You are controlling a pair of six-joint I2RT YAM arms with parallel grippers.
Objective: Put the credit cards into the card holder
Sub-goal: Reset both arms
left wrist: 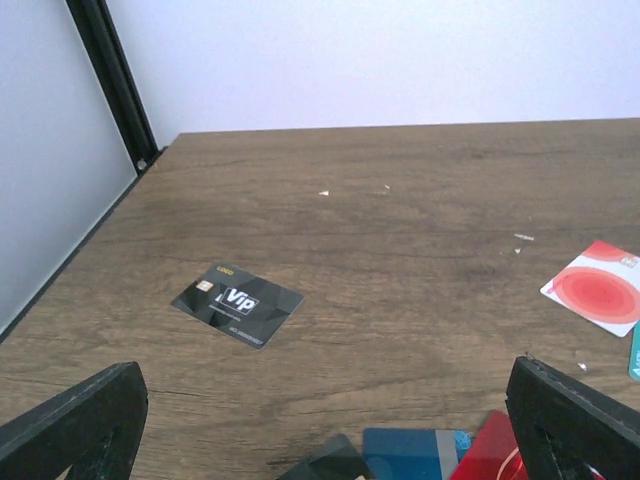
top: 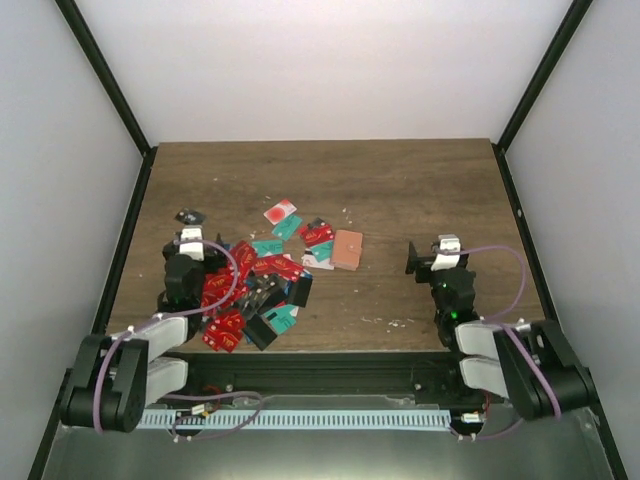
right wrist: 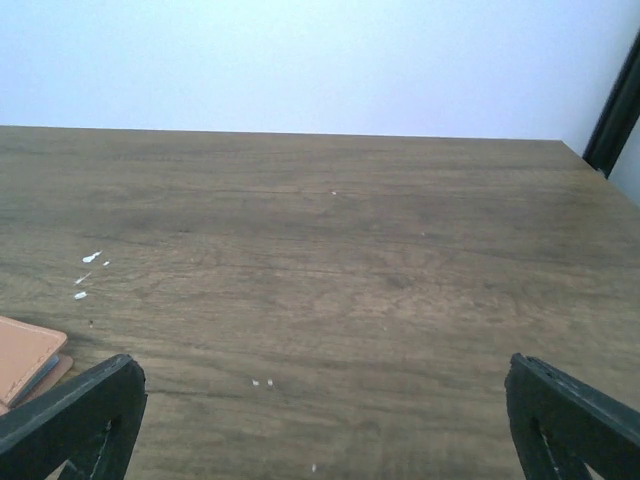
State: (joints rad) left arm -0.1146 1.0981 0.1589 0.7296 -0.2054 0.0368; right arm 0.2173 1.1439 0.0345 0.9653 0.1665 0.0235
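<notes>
Red, thin credit cards (top: 278, 266) lie heaped beside the card holder (top: 347, 249). They look stiff, slick and flat, so pinch an overhanging edge. Left gripper (top: 190, 240) and right gripper (top: 432, 256) gape wide, empty.

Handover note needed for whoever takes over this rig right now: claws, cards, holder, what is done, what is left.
Left claw: open, empty, at the pile's left side, facing the black rectangular Vip card, which lies apart.
Right claw: open, empty, to the right of the flat salmon-pink card holder.
Thin red, teal and black credit cards: heaped left of the holder. A white card with a red spot lies just behind the heap.
Done: no card visibly inserted.
Left: pick up every card and slide it into the holder.
</notes>
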